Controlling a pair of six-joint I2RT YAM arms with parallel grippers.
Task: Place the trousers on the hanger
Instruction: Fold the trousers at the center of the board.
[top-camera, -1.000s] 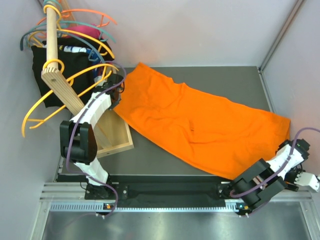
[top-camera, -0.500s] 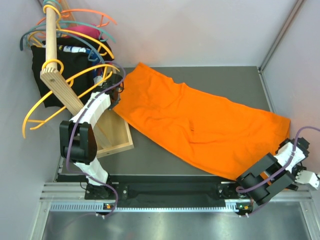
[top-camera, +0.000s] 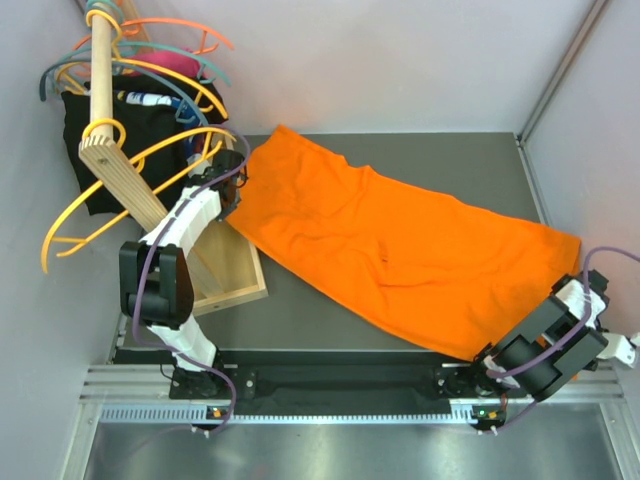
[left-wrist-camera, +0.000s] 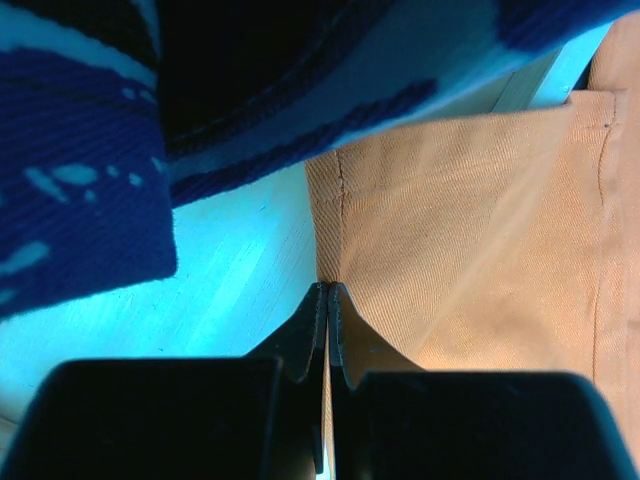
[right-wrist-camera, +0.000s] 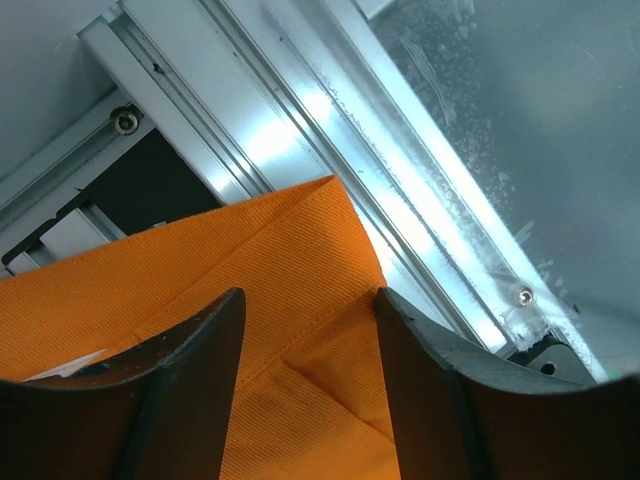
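wooden rack (top-camera: 120, 175): up and to the left of the left hand (left-wrist-camera: 327, 305), pole crowded with hangers; wooden base (top-camera: 235, 285) directly under that arm
black garments (top-camera: 105, 150): hung on the rack, just left of the left hand
blue-patterned cloth (left-wrist-camera: 80, 150): close above the left fingertips in the wrist view, blocking part of the view beyond
coral and teal hangers (top-camera: 180, 25): higher on the pole, well beyond the left hand
hanger (top-camera: 70, 208): amber-yellow, hooked on the pole, wide arms curving out to the left of the left hand
trousers (top-camera: 400, 250): spread flat and diagonal on the tabletop (top-camera: 480, 160), stretched between the two hands, one end at each
left hand: clenched tight, fingertips pinching a fold at the near left corner of the trousers
right hand (right-wrist-camera: 308, 300): released, jaws well apart on either side of the near right corner of the trousers, cloth between the fingers; contact with the pads impossible to tell
metal rail (right-wrist-camera: 300, 130): just past the right hand, under the cloth corner
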